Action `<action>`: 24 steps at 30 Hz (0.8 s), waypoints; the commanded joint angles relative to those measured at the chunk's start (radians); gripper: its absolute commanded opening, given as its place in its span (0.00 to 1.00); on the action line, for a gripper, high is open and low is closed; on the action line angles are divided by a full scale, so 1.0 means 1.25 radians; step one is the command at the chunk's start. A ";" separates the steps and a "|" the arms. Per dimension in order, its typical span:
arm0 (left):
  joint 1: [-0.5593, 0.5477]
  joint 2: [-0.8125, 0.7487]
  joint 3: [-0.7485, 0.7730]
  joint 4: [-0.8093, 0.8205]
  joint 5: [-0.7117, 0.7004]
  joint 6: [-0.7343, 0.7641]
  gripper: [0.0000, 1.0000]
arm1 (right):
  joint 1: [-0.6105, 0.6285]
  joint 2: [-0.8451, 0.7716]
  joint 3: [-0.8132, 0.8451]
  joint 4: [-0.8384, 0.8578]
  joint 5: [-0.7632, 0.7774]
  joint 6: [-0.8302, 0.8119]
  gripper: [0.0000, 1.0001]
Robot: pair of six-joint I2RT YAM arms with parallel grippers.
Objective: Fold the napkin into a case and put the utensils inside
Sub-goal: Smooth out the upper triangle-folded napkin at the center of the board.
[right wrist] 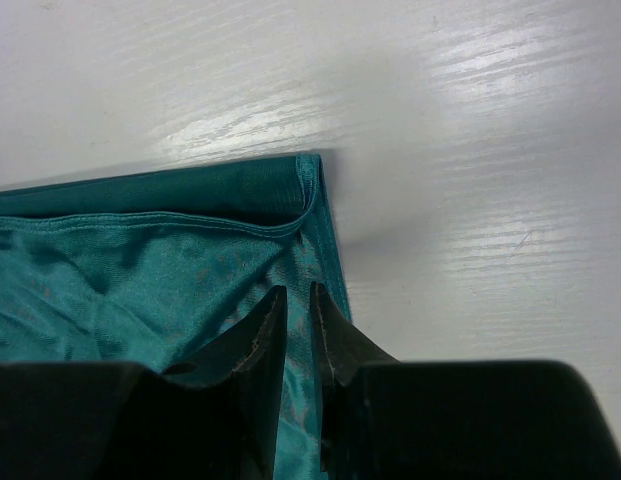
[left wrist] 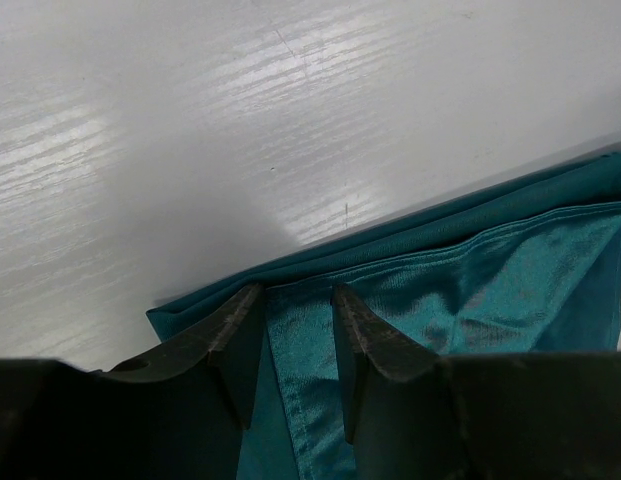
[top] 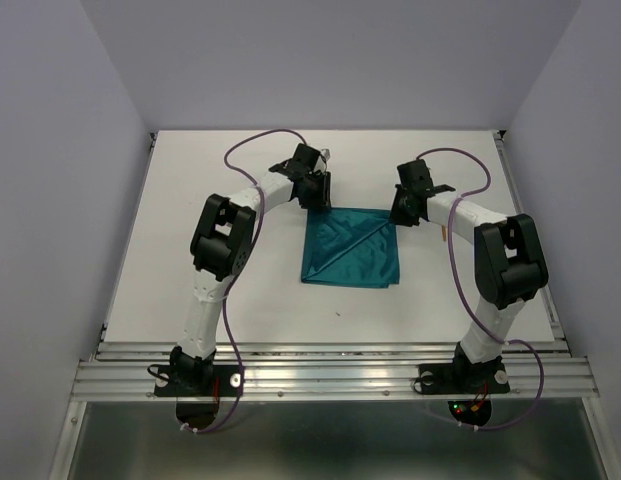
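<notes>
STEP: folding, case unformed | teal soft-cloth napkin (top: pixel 350 245): doubled, mid white table (top: pixel 190 250) | left gripper (left wrist: pixel 296 305): jaws part-open astride far-left corner | right gripper (right wrist: pixel 296 300): jaws narrow, just above cloth near far-right corner | NEXT: matched grips, even fold.

One teal napkin of thin soft cloth (top: pixel 350 248). Two white-and-black jointed arms: left arm (top: pixel 220 240), right arm (top: pixel 505 260). Two dark two-finger grippers: left gripper (left wrist: pixel 295 335), right gripper (right wrist: pixel 297 320). Two looping purple cables (top: pixel 252 145). One thin orange sliver (top: pixel 446 233), too small to identify. One flat white table (top: pixel 210 180).
</notes>
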 commanded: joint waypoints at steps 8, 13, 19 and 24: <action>-0.008 -0.010 0.037 -0.014 -0.032 0.025 0.53 | -0.005 -0.030 0.003 0.011 0.000 0.001 0.21; -0.009 0.000 0.043 -0.017 -0.038 0.025 0.54 | -0.005 -0.031 0.003 0.011 0.000 0.001 0.21; -0.016 0.013 0.043 -0.025 -0.059 0.031 0.57 | -0.005 -0.032 0.002 0.011 -0.003 0.002 0.21; -0.021 0.016 0.046 -0.025 -0.064 0.029 0.55 | -0.005 -0.033 0.003 0.011 -0.004 0.002 0.21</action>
